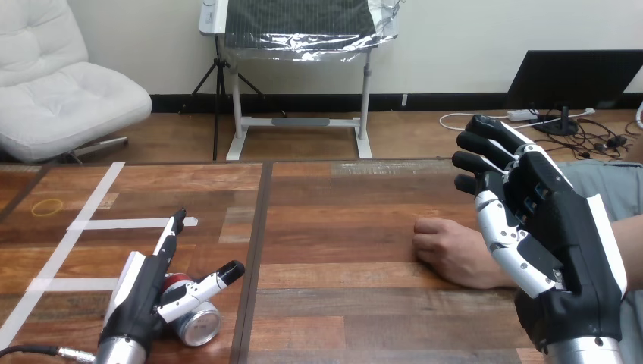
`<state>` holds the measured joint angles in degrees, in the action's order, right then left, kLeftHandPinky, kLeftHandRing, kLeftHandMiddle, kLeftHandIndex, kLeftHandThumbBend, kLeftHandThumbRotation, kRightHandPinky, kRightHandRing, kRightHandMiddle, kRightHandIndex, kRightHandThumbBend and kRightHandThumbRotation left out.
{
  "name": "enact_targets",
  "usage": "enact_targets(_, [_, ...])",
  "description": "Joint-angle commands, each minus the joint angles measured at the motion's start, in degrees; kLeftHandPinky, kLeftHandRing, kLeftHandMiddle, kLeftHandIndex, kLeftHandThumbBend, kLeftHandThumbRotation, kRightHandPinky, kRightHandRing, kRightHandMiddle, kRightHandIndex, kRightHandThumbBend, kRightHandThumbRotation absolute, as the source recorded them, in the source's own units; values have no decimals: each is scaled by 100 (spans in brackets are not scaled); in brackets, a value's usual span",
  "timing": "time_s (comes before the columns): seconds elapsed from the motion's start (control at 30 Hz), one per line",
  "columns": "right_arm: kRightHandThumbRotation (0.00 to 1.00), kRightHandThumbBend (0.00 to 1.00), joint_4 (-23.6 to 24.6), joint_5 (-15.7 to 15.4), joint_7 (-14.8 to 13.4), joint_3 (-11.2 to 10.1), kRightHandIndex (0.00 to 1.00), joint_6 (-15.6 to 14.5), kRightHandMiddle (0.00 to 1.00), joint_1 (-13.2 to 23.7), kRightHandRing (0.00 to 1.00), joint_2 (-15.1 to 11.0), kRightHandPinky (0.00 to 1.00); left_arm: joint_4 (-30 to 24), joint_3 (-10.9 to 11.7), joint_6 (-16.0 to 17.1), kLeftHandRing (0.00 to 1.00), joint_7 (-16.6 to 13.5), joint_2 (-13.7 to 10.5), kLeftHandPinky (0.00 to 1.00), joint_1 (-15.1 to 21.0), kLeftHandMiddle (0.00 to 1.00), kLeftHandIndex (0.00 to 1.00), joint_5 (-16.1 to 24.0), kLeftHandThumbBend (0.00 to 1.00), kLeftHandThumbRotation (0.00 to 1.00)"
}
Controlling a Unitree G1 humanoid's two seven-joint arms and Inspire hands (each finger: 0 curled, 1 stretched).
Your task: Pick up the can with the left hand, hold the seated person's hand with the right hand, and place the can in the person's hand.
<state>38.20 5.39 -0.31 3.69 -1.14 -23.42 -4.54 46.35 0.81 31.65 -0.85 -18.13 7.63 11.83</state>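
Bright, even light falls from above onto the desk (341,303), leaving a mild sheen on its planks. Only soft, short shadows sit under the person's hand (451,250) and the left robot hand (148,292). The can's (199,324) metal end catches a pale glint.

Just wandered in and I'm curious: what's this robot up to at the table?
The robot's left hand is open against a red can lying on its side on the wooden table, thumb over it, not yet gripping. Its right hand hovers open beside the person's hand, which rests closed on the table. Nothing is held yet.
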Motion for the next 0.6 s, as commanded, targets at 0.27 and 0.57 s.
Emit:
enact_targets(0.27, [0, 2, 272, -32, 44, -77, 80, 28, 81, 344, 80, 11, 77, -239, -92, -106, 99, 189, -84, 91, -11, 100, 100, 17, 98, 61])
enact_targets(0.57, [0, 3, 275, -30, 62, -78, 80, 7, 81, 348, 80, -4, 77, -244, -101, -70, 100, 235, -152, 94, -39, 100, 100, 42, 97, 61])
